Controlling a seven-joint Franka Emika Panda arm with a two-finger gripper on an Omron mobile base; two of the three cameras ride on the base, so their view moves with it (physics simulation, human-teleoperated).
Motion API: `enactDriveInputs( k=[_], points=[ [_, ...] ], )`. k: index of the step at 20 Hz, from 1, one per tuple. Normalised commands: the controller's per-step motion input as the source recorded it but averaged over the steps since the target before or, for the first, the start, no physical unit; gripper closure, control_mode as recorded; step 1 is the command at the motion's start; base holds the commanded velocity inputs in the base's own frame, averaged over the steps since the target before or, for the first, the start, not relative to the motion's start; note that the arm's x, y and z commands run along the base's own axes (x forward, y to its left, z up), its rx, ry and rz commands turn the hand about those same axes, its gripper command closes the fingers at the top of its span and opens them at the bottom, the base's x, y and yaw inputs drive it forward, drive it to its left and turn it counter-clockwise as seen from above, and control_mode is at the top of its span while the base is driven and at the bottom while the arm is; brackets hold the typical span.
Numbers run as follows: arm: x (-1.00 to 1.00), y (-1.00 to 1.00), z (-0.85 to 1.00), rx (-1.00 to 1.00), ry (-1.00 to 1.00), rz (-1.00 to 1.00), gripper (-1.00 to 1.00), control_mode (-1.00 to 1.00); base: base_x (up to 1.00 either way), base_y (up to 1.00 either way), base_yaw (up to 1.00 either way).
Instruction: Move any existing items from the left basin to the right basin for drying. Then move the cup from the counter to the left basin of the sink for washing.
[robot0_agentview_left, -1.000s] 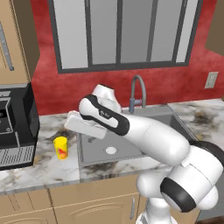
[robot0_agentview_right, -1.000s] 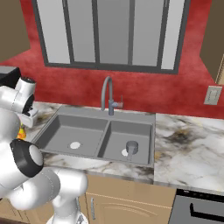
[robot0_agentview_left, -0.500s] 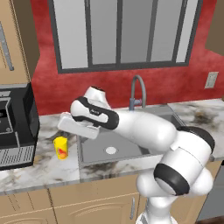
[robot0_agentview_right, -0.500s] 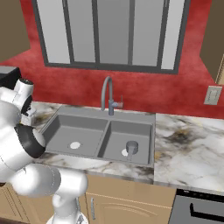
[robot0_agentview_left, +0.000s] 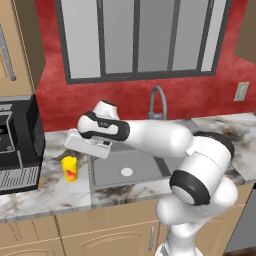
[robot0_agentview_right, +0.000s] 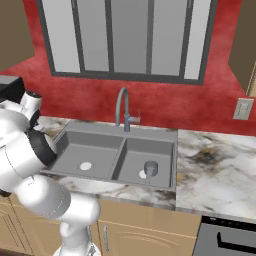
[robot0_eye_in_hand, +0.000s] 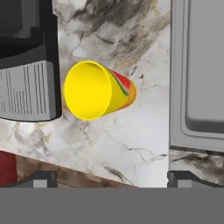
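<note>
Left base view: from behind my left side, looking forward and down; sink at centre, cup at left. Right base view: from behind my right side, same downward look; sink at centre. Both share the sink, faucet and counter. Hand view: close, looking straight down on the cup, sink edge along the right.

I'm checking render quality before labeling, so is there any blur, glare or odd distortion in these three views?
Left base view: soft but readable, the cup has almost no shadow. Right base view: flat even light, no glare in the sink. Hand view: the cup looks stretched in perspective, its mouth big; marble veins on the counter stay sharp.
</note>
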Motion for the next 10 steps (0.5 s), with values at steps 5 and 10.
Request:
enactDriveInputs(
  k=[5, 10],
  points=[
    [0.09, 0.02, -0.29, 0.00, 0.00, 0.00, -1.00, -1.00, 0.00, 0.00, 0.00],
    [0.09, 0.04, -0.30, 0.00, 0.00, 0.00, -1.00, -1.00, 0.00, 0.00, 0.00]
  ],
)
